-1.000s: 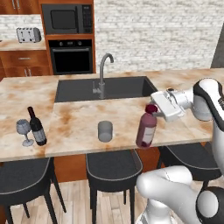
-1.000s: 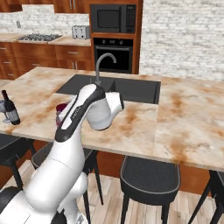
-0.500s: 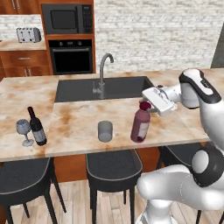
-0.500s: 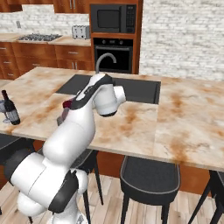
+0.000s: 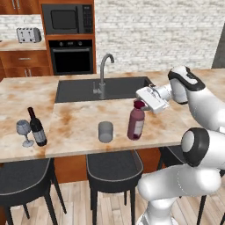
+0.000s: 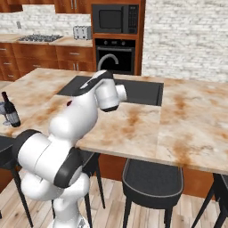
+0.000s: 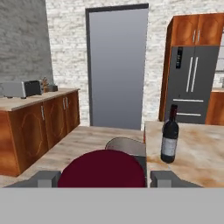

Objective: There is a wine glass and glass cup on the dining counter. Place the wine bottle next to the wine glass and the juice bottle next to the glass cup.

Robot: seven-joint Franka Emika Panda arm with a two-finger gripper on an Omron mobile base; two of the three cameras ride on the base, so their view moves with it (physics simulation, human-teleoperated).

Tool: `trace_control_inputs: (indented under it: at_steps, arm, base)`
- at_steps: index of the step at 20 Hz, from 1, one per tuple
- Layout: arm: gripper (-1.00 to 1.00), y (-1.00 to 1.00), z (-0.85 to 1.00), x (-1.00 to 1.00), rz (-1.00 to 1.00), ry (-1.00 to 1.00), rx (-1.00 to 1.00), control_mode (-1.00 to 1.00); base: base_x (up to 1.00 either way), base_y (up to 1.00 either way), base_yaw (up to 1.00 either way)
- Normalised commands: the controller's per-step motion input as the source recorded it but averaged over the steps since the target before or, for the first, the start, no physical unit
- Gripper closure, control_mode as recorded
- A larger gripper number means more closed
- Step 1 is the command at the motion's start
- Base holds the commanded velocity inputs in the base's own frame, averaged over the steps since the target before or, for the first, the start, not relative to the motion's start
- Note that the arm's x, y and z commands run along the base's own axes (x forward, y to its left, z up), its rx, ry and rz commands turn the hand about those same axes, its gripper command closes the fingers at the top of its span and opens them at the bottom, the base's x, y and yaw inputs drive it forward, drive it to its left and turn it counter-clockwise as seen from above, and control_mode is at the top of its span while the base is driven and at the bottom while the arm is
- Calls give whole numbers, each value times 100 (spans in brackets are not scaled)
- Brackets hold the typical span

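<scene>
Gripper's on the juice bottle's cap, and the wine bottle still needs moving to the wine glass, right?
Not quite. The left base view shows the wine bottle already standing beside the wine glass. The gripper is at the juice bottle cap, as you said.

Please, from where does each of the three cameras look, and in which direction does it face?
Left base view: behind the arm on its left, facing forward and down over the counter; the white arm rises lower right, gripper at the juice bottle.
Right base view: behind on the right, facing the same counter; the arm rises lower left.
Hand view: on the hand, facing along the counter; fingers flank the juice bottle's dark red cap.
Shared: all three show the wine bottle.
</scene>
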Motion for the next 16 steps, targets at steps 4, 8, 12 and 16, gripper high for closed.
trace_control_inputs:
  at_steps: [4, 8, 12, 16]
  arm:
    - [100, 5, -21, 34, -2, 0, -6, -100]
    - [100, 9, -25, 28, -5, 0, -1, -100]
    - [100, 5, -18, 24, -1, 0, 0, -100]
    - [100, 10, -17, 21, -1, 0, 4, -100]
  base:
    - [0, 0, 0]
    - [0, 0, 0]
    - [0, 0, 0]
    - [0, 0, 0]
